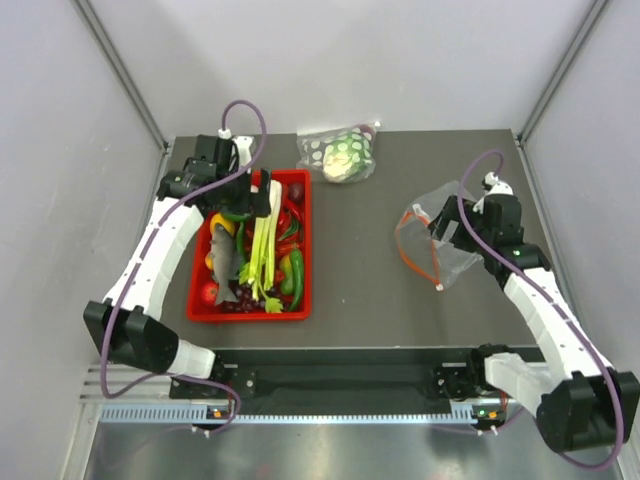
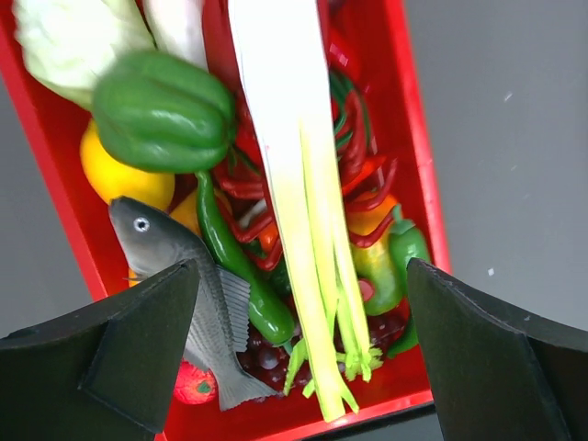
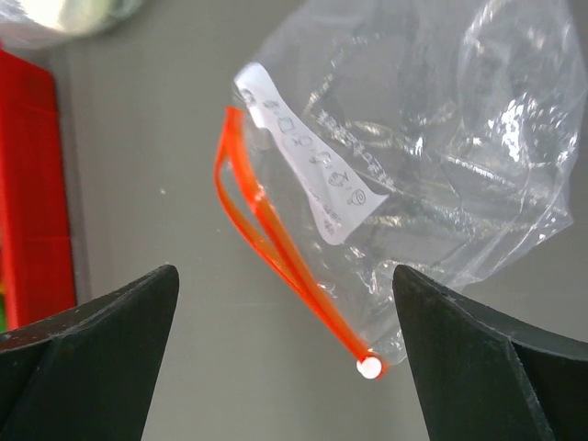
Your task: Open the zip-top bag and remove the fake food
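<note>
Two grippers gape wide with nothing held: your left gripper [image 2: 301, 308] hangs over the red tray [image 1: 305, 300], and your right gripper [image 3: 283, 317] hangs over the zip-top bag [image 3: 413, 165]. You see the bag crumpled on the table [image 1: 370, 270], well apart from the tray, zip strip partly parted. Celery stalk [image 2: 294, 184], fish [image 2: 184, 266] and slim green piece [image 2: 234, 262] lie in the tray, crowded by a green pepper [image 2: 165, 110] and grapes [image 2: 266, 354].

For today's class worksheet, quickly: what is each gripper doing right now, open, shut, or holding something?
Left gripper: open, empty, above the red tray.
Right gripper: open, empty, above the zip-top bag.
</note>
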Robot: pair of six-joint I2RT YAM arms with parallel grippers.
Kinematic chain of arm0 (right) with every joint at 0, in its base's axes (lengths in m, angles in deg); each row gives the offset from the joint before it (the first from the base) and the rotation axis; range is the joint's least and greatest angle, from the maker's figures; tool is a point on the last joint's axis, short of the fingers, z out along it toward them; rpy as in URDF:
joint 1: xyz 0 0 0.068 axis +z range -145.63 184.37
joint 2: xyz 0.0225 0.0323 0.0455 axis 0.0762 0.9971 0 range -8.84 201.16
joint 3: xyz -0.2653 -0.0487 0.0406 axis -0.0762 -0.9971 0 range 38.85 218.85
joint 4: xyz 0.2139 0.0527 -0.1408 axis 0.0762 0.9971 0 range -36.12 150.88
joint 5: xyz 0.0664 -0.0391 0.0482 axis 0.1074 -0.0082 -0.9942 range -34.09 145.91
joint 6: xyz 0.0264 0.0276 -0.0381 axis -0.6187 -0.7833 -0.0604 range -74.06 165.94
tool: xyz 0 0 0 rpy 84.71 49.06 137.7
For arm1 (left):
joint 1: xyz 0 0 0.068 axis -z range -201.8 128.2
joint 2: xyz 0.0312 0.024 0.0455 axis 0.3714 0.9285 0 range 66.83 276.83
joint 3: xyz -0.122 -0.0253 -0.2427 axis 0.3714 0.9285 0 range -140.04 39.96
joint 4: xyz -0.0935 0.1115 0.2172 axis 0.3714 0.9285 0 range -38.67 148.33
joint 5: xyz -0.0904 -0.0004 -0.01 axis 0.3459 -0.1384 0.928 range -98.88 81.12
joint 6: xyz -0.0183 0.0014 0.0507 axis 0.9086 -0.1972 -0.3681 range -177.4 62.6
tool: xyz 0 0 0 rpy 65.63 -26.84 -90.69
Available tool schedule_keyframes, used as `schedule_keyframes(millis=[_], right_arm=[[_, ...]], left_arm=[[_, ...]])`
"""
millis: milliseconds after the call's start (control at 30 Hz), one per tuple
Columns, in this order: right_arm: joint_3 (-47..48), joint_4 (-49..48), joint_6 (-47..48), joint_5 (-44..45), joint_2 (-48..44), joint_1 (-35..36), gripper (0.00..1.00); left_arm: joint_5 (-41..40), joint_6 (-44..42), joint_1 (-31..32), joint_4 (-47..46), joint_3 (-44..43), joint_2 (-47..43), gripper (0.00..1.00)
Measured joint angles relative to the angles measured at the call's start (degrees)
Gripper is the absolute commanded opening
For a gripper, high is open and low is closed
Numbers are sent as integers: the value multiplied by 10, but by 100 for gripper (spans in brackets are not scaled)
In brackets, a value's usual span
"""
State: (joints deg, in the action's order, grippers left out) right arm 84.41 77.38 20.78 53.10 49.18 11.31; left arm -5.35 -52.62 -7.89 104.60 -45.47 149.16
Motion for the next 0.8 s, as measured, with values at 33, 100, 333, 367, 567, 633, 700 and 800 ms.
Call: schedule_keyframes(millis=[33, 100, 333, 367, 567, 633, 700, 800], right_arm=[[4, 5, 2, -1, -12, 0, 100], [14, 12, 8, -1, -35, 0, 100], [84, 36, 27, 6, -65, 0, 100], [95, 40, 30, 7, -64, 0, 100], [159, 63, 57, 17, -45, 0, 100], [167, 67, 64, 17, -40, 0, 100], [168, 73, 71, 17, -39, 0, 100], [168, 82, 78, 17, -38, 0, 100]], left_arm=[[1, 3, 0, 0, -6, -8, 99], [1, 12, 0, -2, -18, -24, 99], [-5, 44, 0, -13, -76, -78, 99], [-9, 48, 0, -16, -82, -82, 99], [-47, 79, 0, -17, -86, -90, 99], [-63, 87, 0, -16, -86, -91, 99], [-80, 92, 0, -16, -85, -91, 99], [-95, 102, 0, -15, -84, -91, 99]])
